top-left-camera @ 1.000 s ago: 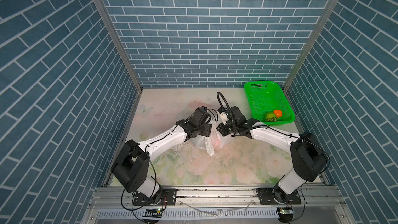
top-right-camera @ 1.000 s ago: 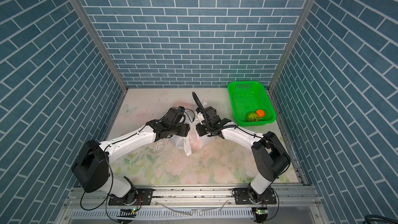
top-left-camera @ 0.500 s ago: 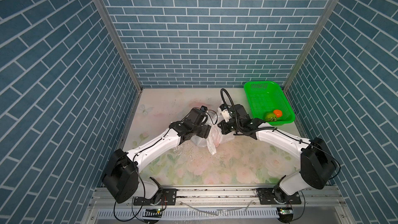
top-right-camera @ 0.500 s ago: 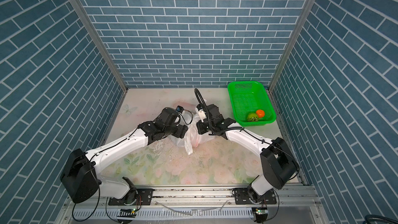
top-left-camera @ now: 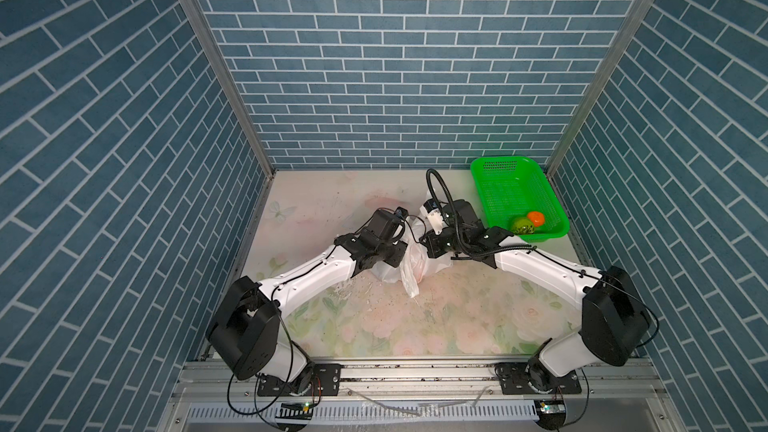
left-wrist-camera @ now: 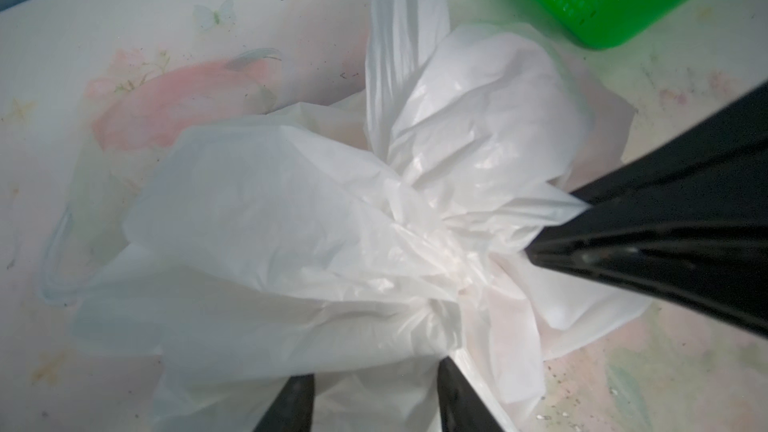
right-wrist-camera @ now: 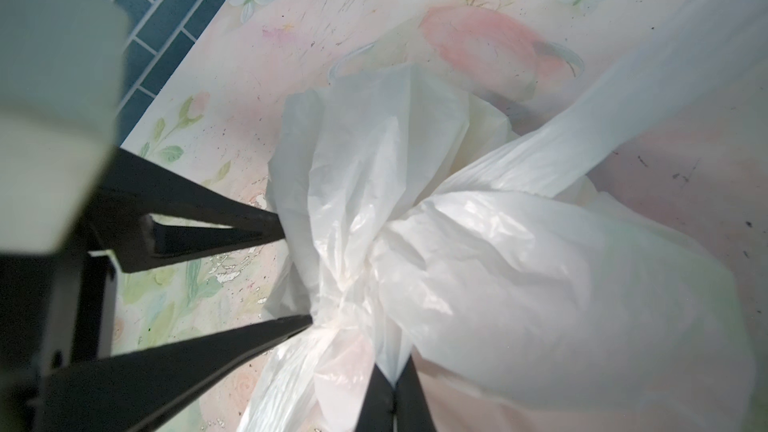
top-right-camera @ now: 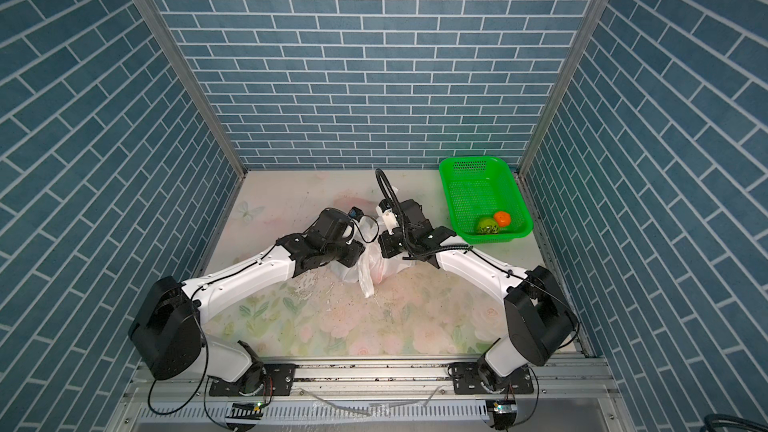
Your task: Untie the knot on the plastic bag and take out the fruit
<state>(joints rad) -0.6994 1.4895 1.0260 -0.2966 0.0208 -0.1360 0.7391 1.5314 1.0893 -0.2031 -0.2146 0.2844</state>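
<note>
Your left gripper [right-wrist-camera: 296, 272] has narrowed (jaws still apart) astride the knot [right-wrist-camera: 353, 280] of the plastic bag [top-left-camera: 409, 263] at mid-table; your right gripper [right-wrist-camera: 392, 388] stays clenched on the film, so pulling can start next

Blue brick-patterned walls [top-left-camera: 374, 56], framed by grey metal posts [top-left-camera: 216, 60], enclose a pale floral tabletop [top-left-camera: 436, 326].

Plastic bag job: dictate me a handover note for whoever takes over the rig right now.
Left gripper: jaws apart, astride the bunched plastic at the knot.
Right gripper: shut on the plastic bag beside the knot.
Bag rests on the table, near its middle.
Done: nothing; knot tied, no fruit out.
To do: untie it, take out the fruit.
</note>
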